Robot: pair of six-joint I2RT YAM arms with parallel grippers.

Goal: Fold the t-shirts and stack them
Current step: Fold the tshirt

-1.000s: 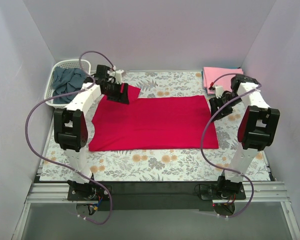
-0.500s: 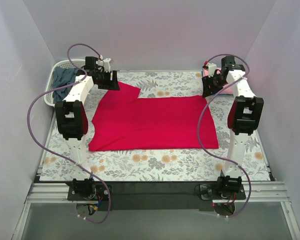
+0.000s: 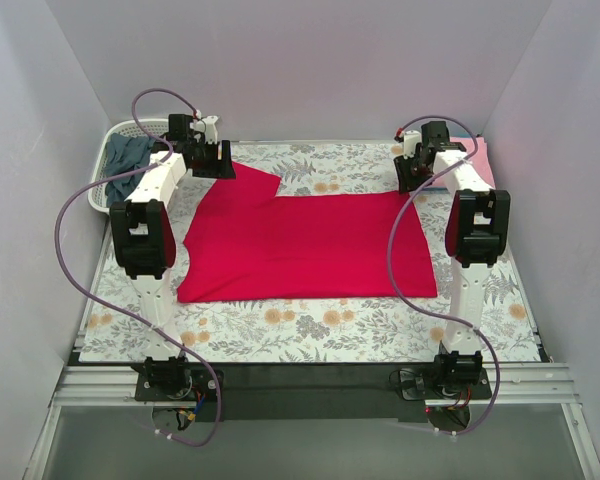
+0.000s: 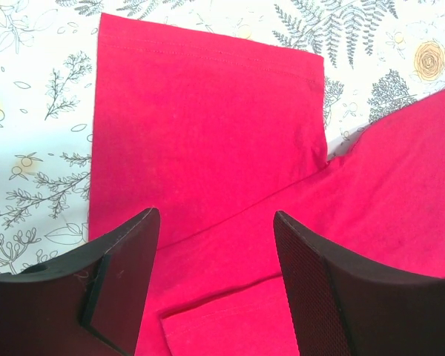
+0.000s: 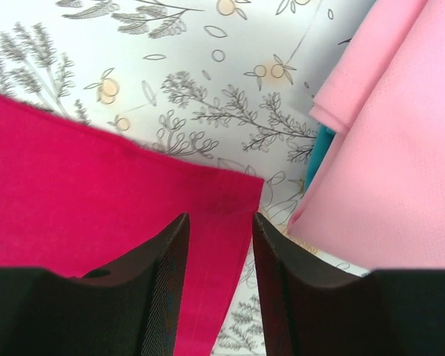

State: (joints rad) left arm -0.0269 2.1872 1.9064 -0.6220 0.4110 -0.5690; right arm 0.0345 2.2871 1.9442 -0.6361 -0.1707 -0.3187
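The red t-shirt (image 3: pixel 305 245) lies spread flat on the floral cloth, one sleeve (image 4: pixel 208 126) sticking out at its far left. My left gripper (image 3: pixel 212 160) is open above that sleeve, empty; in the left wrist view (image 4: pixel 216 222) red cloth shows between its fingers. My right gripper (image 3: pixel 412 174) is open above the shirt's far right corner (image 5: pixel 233 189), holding nothing. The folded pink t-shirt (image 3: pixel 477 160) lies at the far right, also in the right wrist view (image 5: pixel 397 148). The dark slate-blue t-shirt (image 3: pixel 125 160) lies crumpled in the basket.
The white lattice basket (image 3: pixel 140 128) stands at the far left corner. The floral grey cloth (image 3: pixel 310 325) covers the table. A teal edge (image 5: pixel 320 152) shows under the pink shirt. Pale walls close in on three sides.
Both arms have swung toward the far edge. The left gripper moved off the sleeve toward the back left; the right gripper moved from the right edge to the shirt's far right corner.
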